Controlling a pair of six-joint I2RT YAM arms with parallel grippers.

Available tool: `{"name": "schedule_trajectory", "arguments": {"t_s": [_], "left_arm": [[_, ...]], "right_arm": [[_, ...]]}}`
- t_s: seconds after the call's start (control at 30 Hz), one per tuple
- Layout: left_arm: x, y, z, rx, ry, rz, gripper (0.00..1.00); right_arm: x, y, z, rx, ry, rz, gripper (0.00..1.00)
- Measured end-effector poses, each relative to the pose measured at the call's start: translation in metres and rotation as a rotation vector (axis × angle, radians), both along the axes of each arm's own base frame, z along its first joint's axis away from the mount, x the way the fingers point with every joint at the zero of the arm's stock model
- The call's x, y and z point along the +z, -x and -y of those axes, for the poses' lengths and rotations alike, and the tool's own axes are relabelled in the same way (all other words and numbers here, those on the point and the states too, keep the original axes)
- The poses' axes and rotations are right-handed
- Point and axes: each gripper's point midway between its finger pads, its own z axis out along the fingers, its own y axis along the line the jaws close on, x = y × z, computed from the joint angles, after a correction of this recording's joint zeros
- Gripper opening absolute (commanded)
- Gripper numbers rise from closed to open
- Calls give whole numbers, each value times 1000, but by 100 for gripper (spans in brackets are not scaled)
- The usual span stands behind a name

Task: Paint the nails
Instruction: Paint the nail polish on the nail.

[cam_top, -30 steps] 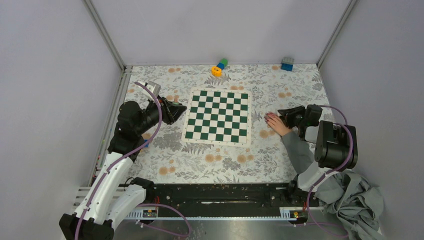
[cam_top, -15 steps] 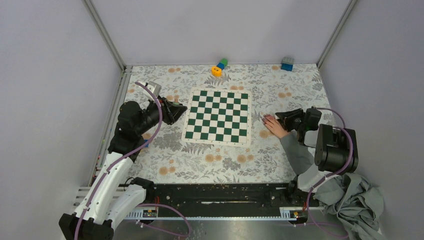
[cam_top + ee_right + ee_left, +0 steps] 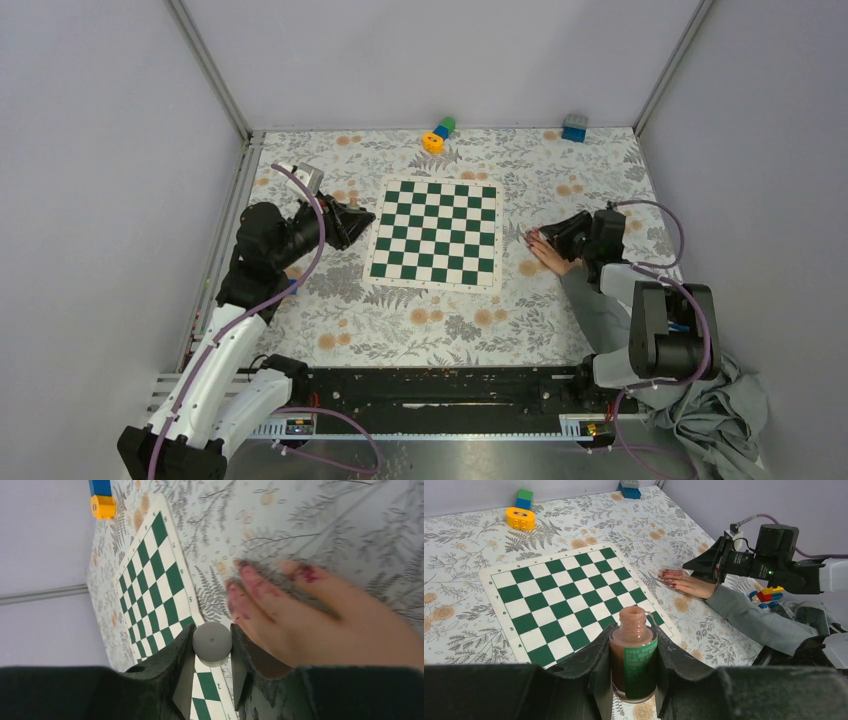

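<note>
Reddish nails right of centre; right gripper, clamped on grey brush cap, has swung nearer, probably mid-stroke; left gripper grips open bottle

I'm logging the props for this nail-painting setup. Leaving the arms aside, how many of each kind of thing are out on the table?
Chessboard: 1
Nail polish bottle: 1
Grey cap: 1
Human hand: 1
Toy block clusters: 4 (yellow-blue-green, blue, red-yellow-blue, another blue partly hidden by the left arm)
Total: 8
</note>
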Motion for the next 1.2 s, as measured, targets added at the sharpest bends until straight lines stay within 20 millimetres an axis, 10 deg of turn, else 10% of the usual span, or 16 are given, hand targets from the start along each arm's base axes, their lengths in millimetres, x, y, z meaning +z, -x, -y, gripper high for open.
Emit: {"name": "schedule_trajectory", "arguments": {"t_s": [0.37,1.2], "left_arm": [[-5,-3,1,0,-5,-16,0],[-8,-5,2,0,-8,-28,0]], "right_arm": [[33,-38,-10,29,310,55,0],[-10,-63,-21,60,582,-144,0]]}}
